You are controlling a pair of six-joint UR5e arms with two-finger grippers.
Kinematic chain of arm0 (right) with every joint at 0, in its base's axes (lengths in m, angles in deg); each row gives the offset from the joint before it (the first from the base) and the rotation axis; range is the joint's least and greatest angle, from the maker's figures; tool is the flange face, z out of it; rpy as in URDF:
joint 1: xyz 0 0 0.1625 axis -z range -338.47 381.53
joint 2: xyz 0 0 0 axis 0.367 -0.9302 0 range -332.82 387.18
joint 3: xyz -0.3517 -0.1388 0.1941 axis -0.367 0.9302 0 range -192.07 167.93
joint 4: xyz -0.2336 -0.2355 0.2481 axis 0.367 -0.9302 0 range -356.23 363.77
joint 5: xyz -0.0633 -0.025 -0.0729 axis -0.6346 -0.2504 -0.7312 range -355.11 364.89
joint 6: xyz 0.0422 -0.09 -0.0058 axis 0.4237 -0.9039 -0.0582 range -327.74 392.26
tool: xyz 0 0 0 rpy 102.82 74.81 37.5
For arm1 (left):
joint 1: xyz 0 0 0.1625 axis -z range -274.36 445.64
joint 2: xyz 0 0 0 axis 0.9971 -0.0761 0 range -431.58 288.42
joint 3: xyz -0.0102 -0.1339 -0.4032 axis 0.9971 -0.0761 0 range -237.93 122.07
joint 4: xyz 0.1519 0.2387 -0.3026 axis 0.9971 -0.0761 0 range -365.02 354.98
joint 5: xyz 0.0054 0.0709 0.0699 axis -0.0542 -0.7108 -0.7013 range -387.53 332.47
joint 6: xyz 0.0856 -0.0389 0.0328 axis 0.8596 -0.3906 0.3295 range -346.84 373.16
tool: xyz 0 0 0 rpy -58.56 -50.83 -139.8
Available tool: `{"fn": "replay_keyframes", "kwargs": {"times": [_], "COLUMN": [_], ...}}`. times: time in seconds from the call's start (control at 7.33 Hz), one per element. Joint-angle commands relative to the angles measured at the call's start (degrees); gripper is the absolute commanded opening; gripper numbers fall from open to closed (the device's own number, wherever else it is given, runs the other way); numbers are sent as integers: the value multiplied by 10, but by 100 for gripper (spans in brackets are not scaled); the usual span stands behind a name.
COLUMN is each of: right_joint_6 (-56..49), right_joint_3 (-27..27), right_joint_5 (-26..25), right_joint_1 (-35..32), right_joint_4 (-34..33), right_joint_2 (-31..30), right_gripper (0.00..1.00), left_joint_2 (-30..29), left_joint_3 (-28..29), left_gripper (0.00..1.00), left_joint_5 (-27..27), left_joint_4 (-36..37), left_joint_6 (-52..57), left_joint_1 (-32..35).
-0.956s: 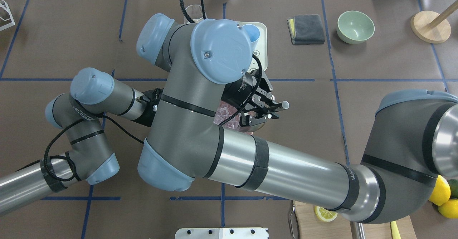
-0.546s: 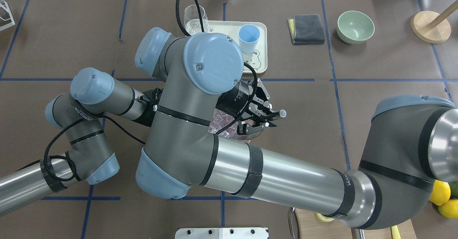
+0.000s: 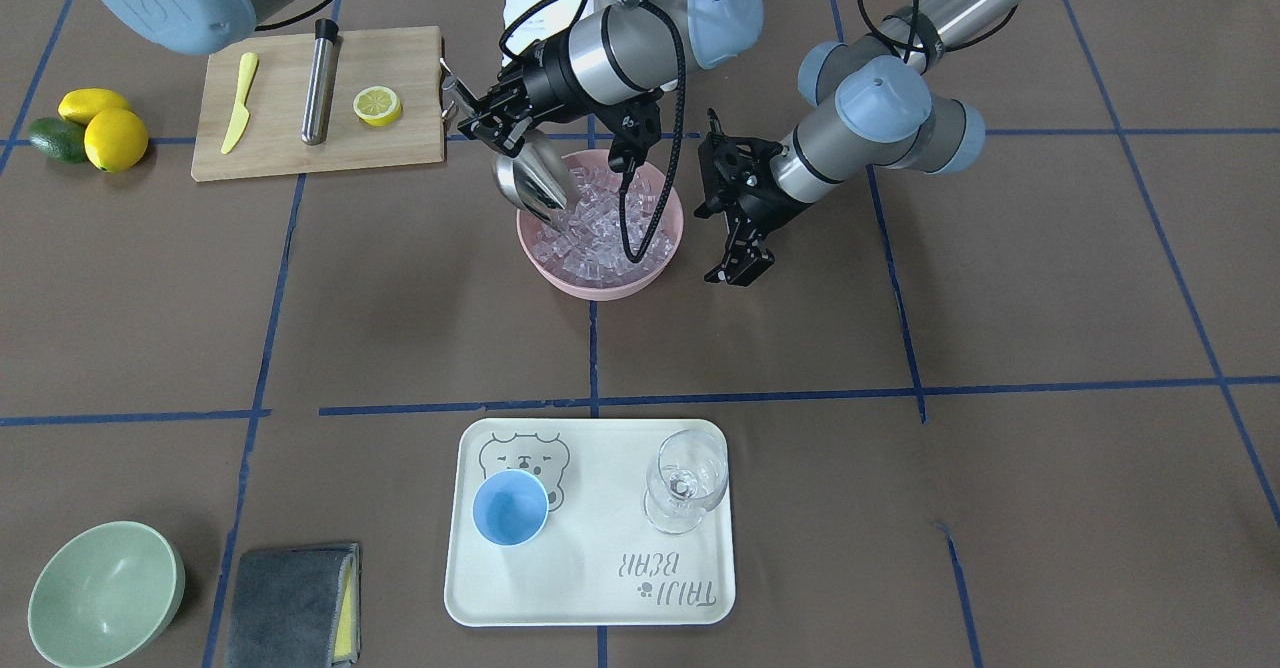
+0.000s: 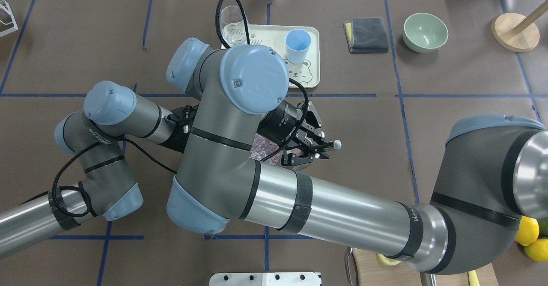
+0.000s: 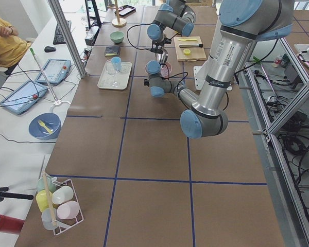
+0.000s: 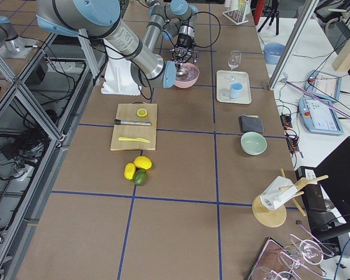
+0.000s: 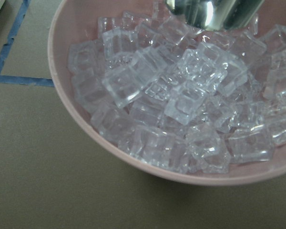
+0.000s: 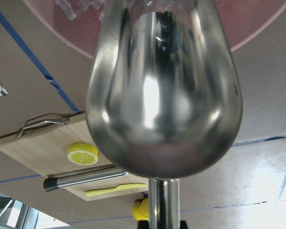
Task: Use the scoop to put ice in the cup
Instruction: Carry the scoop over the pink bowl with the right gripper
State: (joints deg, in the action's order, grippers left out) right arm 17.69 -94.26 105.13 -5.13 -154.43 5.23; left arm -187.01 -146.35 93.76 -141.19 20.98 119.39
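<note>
Exterior front-facing: right gripper (image 3: 482, 120) clenched on the short cylindrical handle of the shiny stainless-steel scoop (image 3: 533, 184). Scoop is tilted with its trough pointing down. Its front lip is in the heap of small clear ice cubes (image 3: 605, 233) inside the round pink bowl (image 3: 600, 290), at the bowl's side nearest the wooden cutting board (image 3: 280, 153). Can't tell whether any ice sits in the trough.

Right wrist view: the scoop's convex underside, with the pink rim beyond it. Left wrist view: close on the ice heap, scoop tip touching cubes at the top edge.

Left gripper (image 3: 738, 270) is just beside the bowl's opposite side and apart from it. Its fingers point down toward the table and it looks released, jaws parted.

Small round light-blue plastic cup (image 3: 510, 508) stands upright on the cream rectangular bear-print tray (image 3: 590, 608), well apart from the bowl on the operators' side. Clear stemmed glass (image 3: 685, 478) stands beside it on the same tray.

On the board: lemon half (image 3: 377, 105), steel cylinder with black tip (image 3: 320, 78), yellow plastic knife (image 3: 238, 103). Pale green bowl (image 3: 105, 593) and folded grey cloth (image 3: 290, 603) lie near the tray.
</note>
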Motion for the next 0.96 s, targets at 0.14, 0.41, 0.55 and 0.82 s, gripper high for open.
{"fn": "replay_keyframes", "kwargs": {"times": [0.14, 0.41, 0.55, 0.82], "right_joint_6": [22, 21, 18, 18], "right_joint_3": [5, -1, -10, -17], "right_joint_5": [36, 39, 43, 69], "right_joint_1": [-1, -6, -8, -14], "right_joint_4": [63, 66, 71, 130], "right_joint_2": [-19, -29, -41, -69], "right_gripper": [0, 0, 0, 0], "left_joint_2": [1, 1, 1, 1], "left_joint_3": [-1, -2, -3, -2], "left_gripper": [100, 100, 100, 100], "left_joint_5": [-1, 0, 0, -1], "left_joint_4": [-5, -6, -6, -5], "left_joint_6": [0, 1, 1, 1], "left_joint_1": [0, 0, 1, 1]}}
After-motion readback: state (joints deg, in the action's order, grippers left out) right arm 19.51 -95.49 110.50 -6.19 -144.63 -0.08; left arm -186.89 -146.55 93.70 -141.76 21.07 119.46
